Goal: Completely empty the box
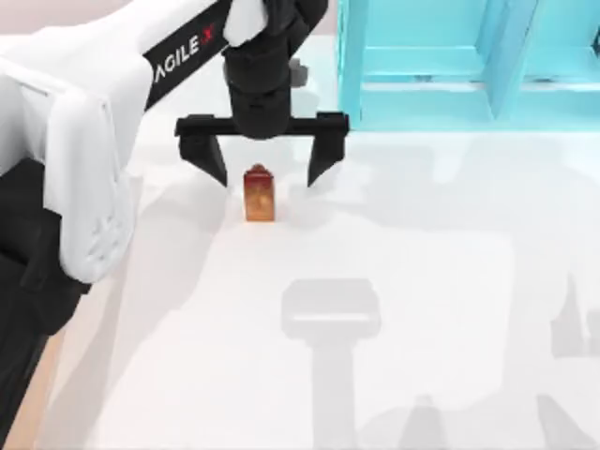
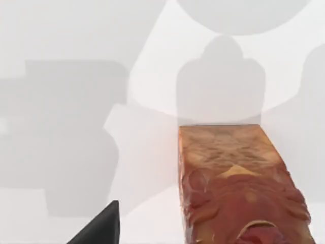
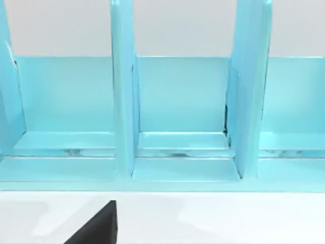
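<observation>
One small orange-brown rectangular block [image 1: 259,194] with a mottled, reddish patterned surface stands on the white desk [image 1: 394,309] — a single item of its kind; it appears again close up from the left wrist [image 2: 238,183]. One turquoise-blue shelf cabinet [image 1: 450,66] sits at the desk's far edge; from the right wrist, two upright dividers [image 3: 123,91] are fully in sight, and one complete compartment lies between them, with part of another at each side. One black two-fingered pincer [image 1: 265,169] — the left arm's — counts two fingers, spread wide apart.
</observation>
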You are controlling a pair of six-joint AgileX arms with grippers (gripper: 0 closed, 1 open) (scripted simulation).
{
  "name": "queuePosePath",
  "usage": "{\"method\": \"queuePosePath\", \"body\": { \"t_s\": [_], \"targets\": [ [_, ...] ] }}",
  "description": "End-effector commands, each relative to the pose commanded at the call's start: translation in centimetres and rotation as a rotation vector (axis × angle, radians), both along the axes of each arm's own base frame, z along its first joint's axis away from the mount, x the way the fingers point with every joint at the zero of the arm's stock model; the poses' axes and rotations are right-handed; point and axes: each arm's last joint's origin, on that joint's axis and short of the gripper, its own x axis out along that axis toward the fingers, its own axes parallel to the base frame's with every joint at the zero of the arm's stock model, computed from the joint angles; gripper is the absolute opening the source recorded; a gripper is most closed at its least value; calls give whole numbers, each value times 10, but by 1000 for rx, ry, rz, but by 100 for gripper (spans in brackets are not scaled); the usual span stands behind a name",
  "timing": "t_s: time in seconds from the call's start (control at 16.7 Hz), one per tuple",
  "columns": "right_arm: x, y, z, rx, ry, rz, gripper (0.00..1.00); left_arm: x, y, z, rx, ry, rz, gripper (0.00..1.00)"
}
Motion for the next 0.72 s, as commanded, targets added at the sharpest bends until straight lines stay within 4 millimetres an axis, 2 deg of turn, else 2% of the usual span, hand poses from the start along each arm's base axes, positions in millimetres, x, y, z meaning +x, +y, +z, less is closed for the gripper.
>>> {"method": "queuePosePath", "body": {
  "t_s": [0.36, 0.72],
  "targets": [
    [0, 0, 0, 0, 0, 0, 100, -1, 5, 40, 10, 1, 15, 100],
    [0, 0, 0, 0, 0, 0, 100, -3, 7, 49, 14, -2, 18, 100]
  ]
}}
